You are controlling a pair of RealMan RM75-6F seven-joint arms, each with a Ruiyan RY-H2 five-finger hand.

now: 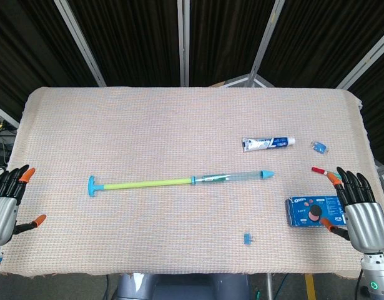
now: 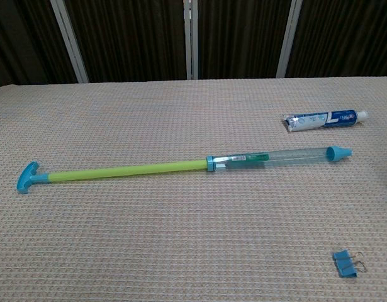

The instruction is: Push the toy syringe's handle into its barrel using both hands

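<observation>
The toy syringe lies flat across the middle of the table, its handle pulled far out. Its clear barrel [image 1: 232, 177] [image 2: 287, 156] points right and ends in a blue tip [image 1: 267, 173] [image 2: 338, 153]. The yellow-green plunger rod [image 1: 148, 184] [image 2: 127, 170] runs left to a blue T-handle [image 1: 92, 186] [image 2: 27, 177]. My left hand [image 1: 5, 203] is held open above the table's left edge, well apart from the T-handle. My right hand [image 1: 360, 212] is held open above the right edge, beside the blue box, far from the tip. Neither hand shows in the chest view.
A toothpaste tube [image 1: 268, 144] [image 2: 322, 119] lies behind the barrel's tip. A blue biscuit box [image 1: 311, 211] sits by my right hand. A blue binder clip [image 1: 248, 238] [image 2: 346, 263] lies near the front edge; a small blue item [image 1: 319, 147] and a red piece [image 1: 318, 169] lie at right.
</observation>
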